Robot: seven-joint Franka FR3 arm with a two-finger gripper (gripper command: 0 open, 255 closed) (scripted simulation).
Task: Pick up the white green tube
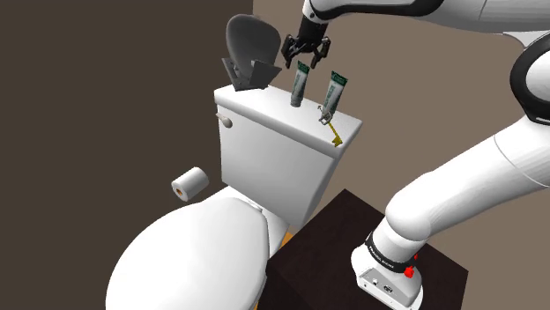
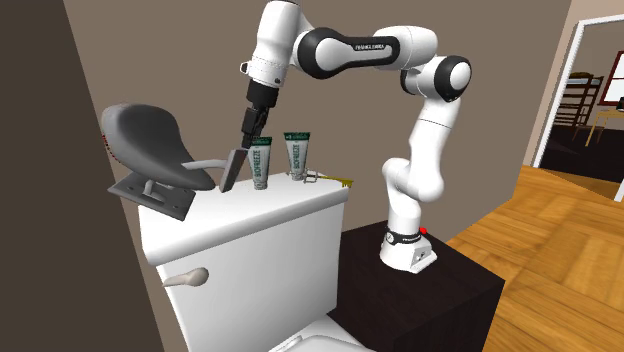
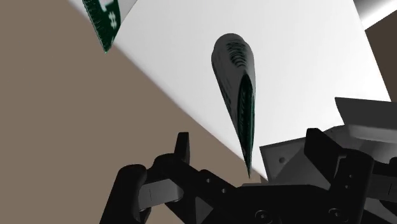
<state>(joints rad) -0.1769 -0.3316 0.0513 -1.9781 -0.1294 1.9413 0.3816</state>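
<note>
The end effector [image 3: 248,137] is open, fingers [image 3: 182,151] apart on both sides of the tube [image 3: 236,89], not touching. The tube stands upright on the tank lid [image 1: 264,107] (tank closed, content hidden). It looks light and soft; I would pinch it gently near the flat top.

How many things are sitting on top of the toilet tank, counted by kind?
Green and white tubes: 2
Grey seat-shaped thing: 1
Small key-like thing with a yellow end: 1
Total: 4
</note>
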